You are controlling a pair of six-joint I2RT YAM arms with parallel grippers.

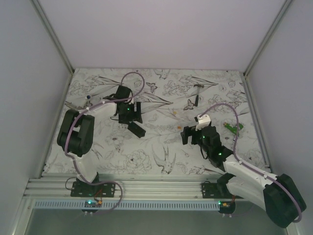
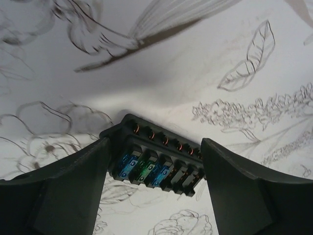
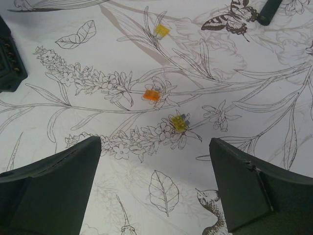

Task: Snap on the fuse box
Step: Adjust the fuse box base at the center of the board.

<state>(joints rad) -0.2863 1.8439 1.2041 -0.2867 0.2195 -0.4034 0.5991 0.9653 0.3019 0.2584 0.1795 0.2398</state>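
Fuse box (image 2: 161,138) flat on flower-printed table (image 2: 205,63), crosswise between fingers of left gripper (image 2: 155,147), both ends tucked behind them; gripped or merely straddled, impossible to tell. Blue fuses (image 2: 128,164) and green fuse (image 2: 142,169) seated in near row. Right gripper (image 3: 154,147) spread wide above loose orange fuse (image 3: 150,94) and yellow fuse (image 3: 178,123).

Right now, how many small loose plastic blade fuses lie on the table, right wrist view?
3: yellow fuse at top, orange fuse mid-frame, second yellow fuse just below-right of it. More may lie outside this view.
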